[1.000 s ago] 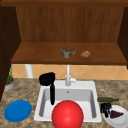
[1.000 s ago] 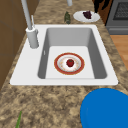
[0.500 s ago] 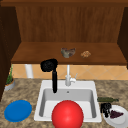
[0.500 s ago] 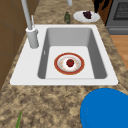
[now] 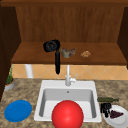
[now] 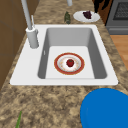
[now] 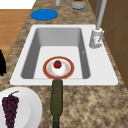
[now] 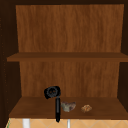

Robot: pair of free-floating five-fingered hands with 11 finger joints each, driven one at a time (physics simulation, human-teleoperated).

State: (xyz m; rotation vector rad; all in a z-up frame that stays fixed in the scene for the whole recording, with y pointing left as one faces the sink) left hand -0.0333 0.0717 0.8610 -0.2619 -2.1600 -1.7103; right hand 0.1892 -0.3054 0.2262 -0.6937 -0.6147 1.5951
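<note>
My left hand (image 5: 51,46) hovers at the front edge of the lower wooden shelf (image 5: 35,56), fingers curled round the top of a long black utensil (image 5: 57,63) that hangs straight down toward the faucet (image 5: 68,77). The upper view has the same hand (image 8: 52,92) and utensil (image 8: 57,111) just left of a grey bowl-like item (image 8: 68,106). My right hand (image 5: 105,108) hangs idle at the left rim of the white plate (image 5: 121,120) with grapes (image 5: 116,114). In the sink (image 6: 32,72) lies a red-rimmed plate (image 6: 58,68) with a small red fruit (image 6: 70,62).
A small brown item (image 5: 85,53) lies on the shelf right of the grey bowl-like item (image 5: 68,52). A blue plate (image 5: 18,110) sits on the counter at the left, a potted plant (image 5: 9,80) behind it. A dark green bottle (image 7: 57,97) lies right of the sink. A large red round shape (image 5: 67,115) covers the sink's front.
My left hand has risen with the black utensil from beside the faucet up to the shelf and shifted slightly right. The right hand has not moved.
</note>
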